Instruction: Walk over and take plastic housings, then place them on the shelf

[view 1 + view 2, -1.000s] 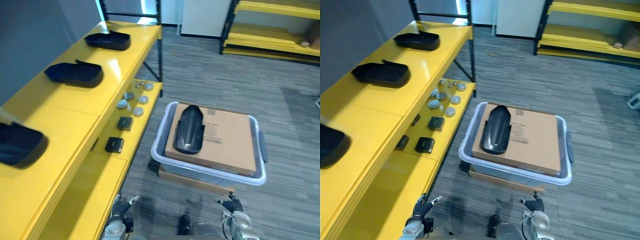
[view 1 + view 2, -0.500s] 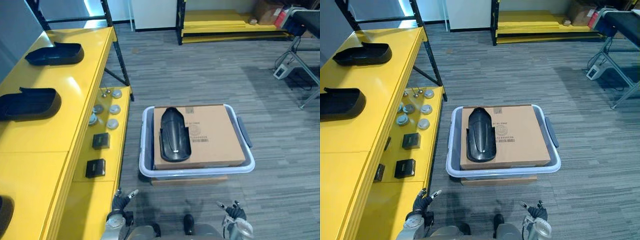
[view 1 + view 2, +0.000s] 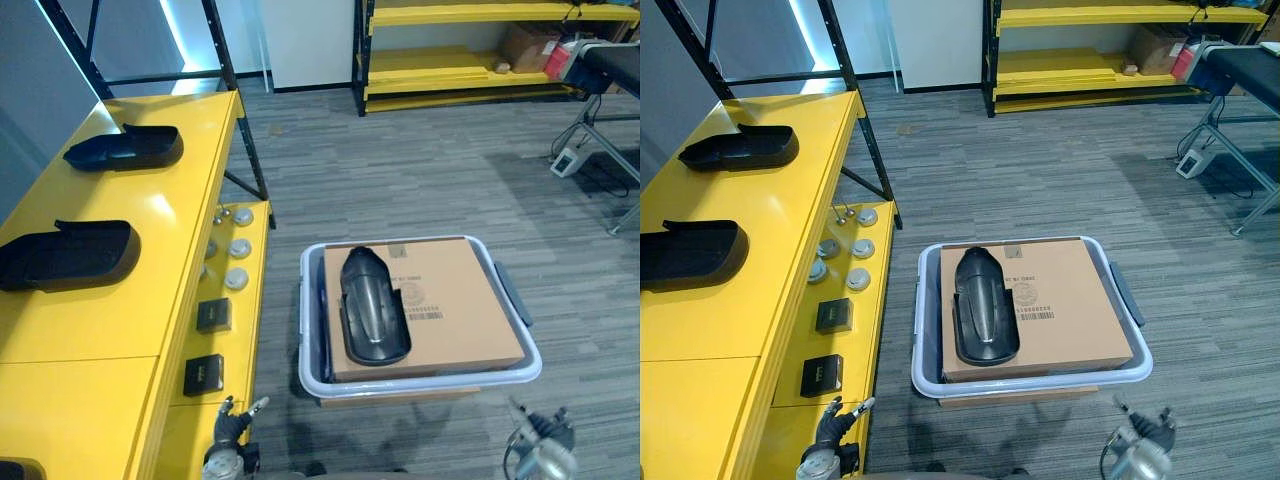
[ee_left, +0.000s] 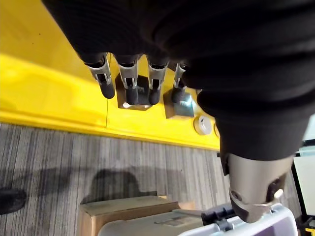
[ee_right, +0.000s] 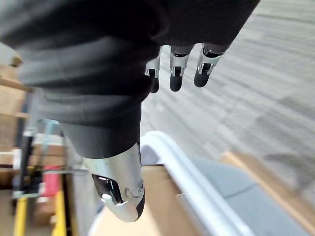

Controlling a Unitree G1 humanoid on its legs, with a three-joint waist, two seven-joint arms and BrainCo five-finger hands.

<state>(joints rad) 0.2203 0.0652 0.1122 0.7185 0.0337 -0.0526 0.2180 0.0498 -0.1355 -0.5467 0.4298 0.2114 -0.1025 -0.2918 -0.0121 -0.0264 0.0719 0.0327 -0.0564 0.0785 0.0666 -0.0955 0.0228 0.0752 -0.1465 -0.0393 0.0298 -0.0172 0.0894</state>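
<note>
Right hand (image 5: 119, 183) fingers (image 5: 177, 74) relaxed, empty; pale bin rim (image 5: 183, 168) beside thumb.

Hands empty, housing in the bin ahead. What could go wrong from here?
The housing lies loose on the cardboard box near its left edge; a clumsy grip could slide it into the gap by the bin wall. The left hand hangs open close to the lower shelf, so stepping forward might knock the small black boxes there. The right hand is open, low by the bin.

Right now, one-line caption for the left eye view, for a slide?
Black plastic housing lies on a cardboard box in a pale bin beside the yellow shelf holding more housings.
</note>
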